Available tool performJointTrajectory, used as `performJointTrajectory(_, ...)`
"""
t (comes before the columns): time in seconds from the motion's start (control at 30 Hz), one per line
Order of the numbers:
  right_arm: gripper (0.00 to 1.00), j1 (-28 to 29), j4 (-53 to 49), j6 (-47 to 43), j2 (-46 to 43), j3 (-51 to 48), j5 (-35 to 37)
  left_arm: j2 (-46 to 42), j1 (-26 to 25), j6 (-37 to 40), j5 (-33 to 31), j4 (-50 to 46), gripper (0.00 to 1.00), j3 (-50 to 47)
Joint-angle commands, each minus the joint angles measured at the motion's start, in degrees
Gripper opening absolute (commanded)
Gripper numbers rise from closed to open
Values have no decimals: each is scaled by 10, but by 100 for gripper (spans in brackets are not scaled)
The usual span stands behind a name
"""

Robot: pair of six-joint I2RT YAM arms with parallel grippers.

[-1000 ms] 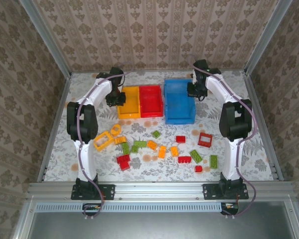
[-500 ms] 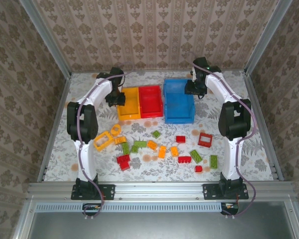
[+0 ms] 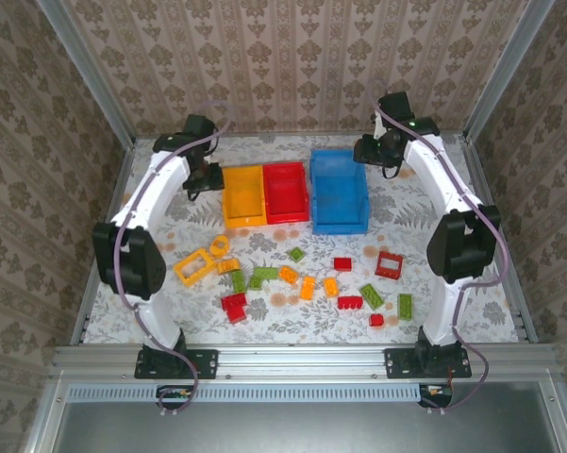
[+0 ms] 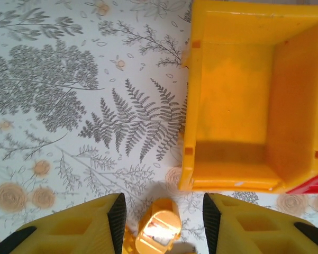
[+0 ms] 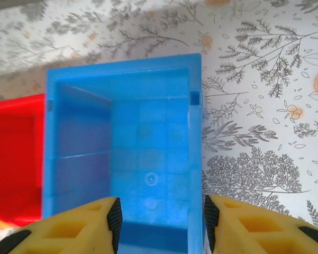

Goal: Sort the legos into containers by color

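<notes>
Both my jaws hang released, the left beside the yellow bin (image 3: 244, 220) and the right by the blue bin (image 3: 340, 225), both rising near their containers while the legos (image 3: 307, 283) lie scattered lower-centre on the bench.

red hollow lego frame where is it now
In the top external view the red hollow square plastic lego frame lies right of centre, on the near side of the blue plastic bin, a small red brick to its left.
</notes>
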Motion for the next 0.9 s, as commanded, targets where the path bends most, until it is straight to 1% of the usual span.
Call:
performJointTrajectory(0.0, 49, 3, 13, 25, -62, -43, -15, -49, 6, -34, 19, -15, 45, -30)
performJointTrajectory(0.2, 49, 13, 27, 51, -170, -148, -15, -144, 5, -52, 57, -3, 48, -92)
performJointTrajectory(0.37, 48, 25, 12, 83, -264, -232, -15, -209, -7, -70, 84, 6, 49, -147)
performJointTrajectory(0.5, 47, 41, -16, 116, -349, -300, -3, -260, -39, -87, 94, 22, 51, -195)
performJointTrajectory(0.7, 44, 78, -64, 161, -440, -384, 19, -329, -97, -128, 94, 37, 51, -257)
performJointTrajectory(0.77, 44, 94, -74, 173, -459, -402, 20, -352, -125, -143, 83, 34, 52, -272)
performJointTrajectory(0.87, 43, 131, -86, 180, -475, -415, 25, -388, -154, -174, 55, 15, 51, -294)
